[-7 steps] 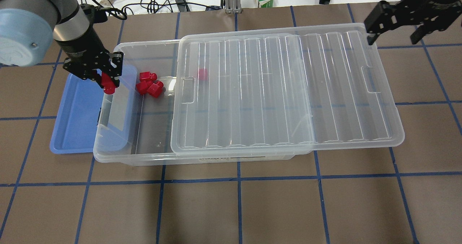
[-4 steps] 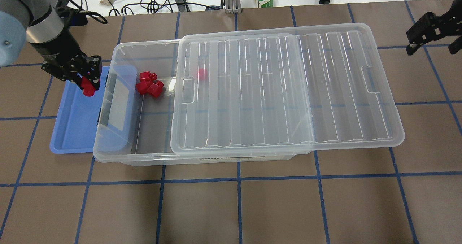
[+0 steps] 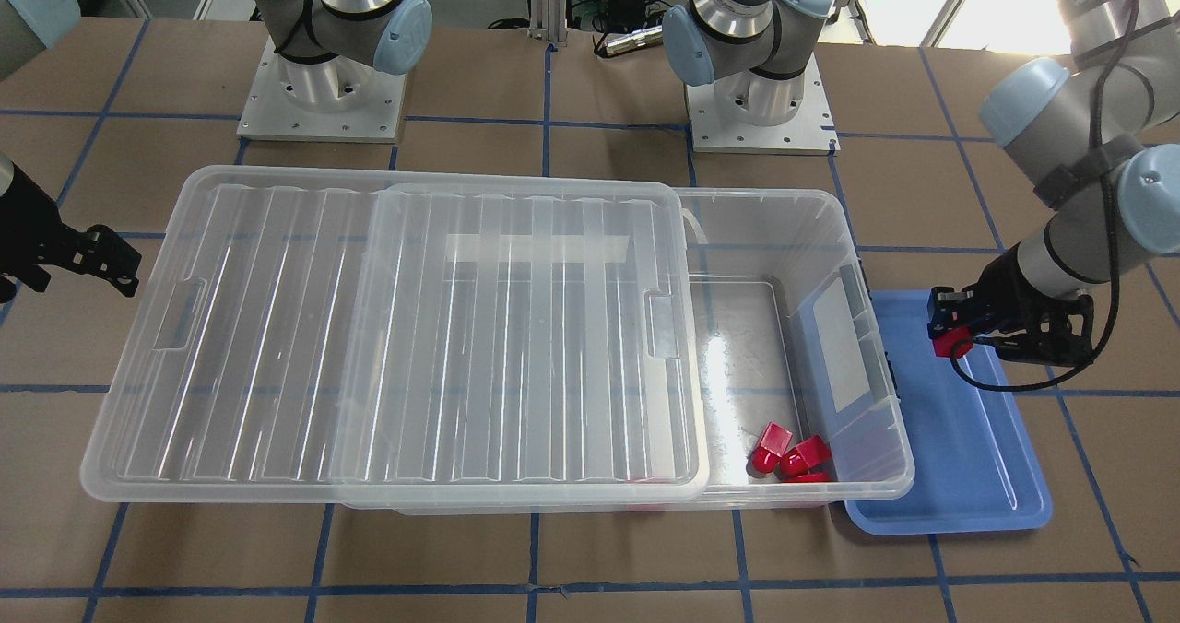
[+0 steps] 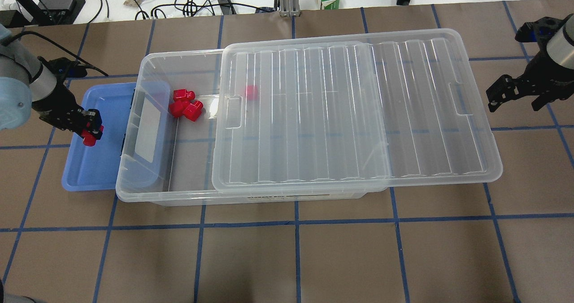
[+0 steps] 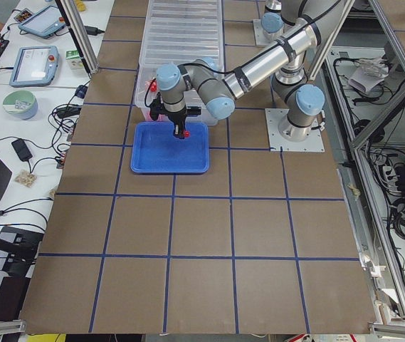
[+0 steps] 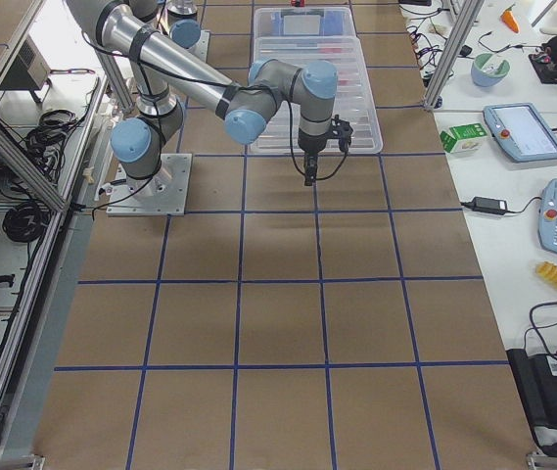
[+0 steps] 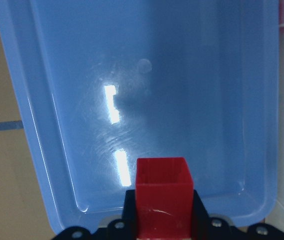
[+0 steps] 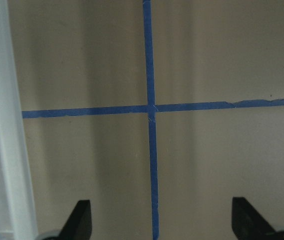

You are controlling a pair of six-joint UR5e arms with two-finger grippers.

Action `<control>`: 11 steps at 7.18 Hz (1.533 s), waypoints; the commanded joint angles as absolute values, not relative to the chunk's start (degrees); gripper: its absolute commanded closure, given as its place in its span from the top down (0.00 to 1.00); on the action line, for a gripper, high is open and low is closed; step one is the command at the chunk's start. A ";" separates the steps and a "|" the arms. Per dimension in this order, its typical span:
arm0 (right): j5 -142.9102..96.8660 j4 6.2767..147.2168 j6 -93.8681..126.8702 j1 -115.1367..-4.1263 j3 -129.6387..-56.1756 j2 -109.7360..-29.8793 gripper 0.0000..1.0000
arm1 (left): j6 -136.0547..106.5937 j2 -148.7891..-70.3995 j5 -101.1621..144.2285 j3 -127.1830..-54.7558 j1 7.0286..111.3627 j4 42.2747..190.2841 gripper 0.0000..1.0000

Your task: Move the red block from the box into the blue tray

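The box (image 4: 134, 194) filled mid-frame, its lid (image 4: 314, 114) slid right, with loose red blocks (image 4: 184, 106) in the open left end. The blue tray (image 4: 96, 168) lay tucked against its left rim. My left gripper (image 4: 91, 132) clamped the red block (image 7: 161, 192) over the tray's left side — my right gripper (image 4: 515, 97) hung spread, far right.

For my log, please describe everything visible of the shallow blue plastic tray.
The shallow blue plastic tray is rectangular, glossy, with rounded corners and a raised rim. It lies flat on the brown table, one long side tucked under the clear plastic bin's rim. The left gripper holds a red block over it.
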State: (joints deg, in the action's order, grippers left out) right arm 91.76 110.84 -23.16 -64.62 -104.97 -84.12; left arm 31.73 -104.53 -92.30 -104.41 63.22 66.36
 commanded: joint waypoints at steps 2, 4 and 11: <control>91.15 110.48 -22.33 -64.95 -104.76 -83.85 1.00 | 31.47 -106.70 -92.63 -105.46 63.02 64.69 0.00; 90.79 110.04 -20.04 -66.52 -105.46 -84.46 1.00 | 31.46 -107.31 -92.72 -105.65 63.11 64.16 0.13; 88.59 111.00 -4.60 -81.89 -104.85 -83.94 1.00 | 28.39 -103.29 -93.08 -96.88 64.51 77.20 1.00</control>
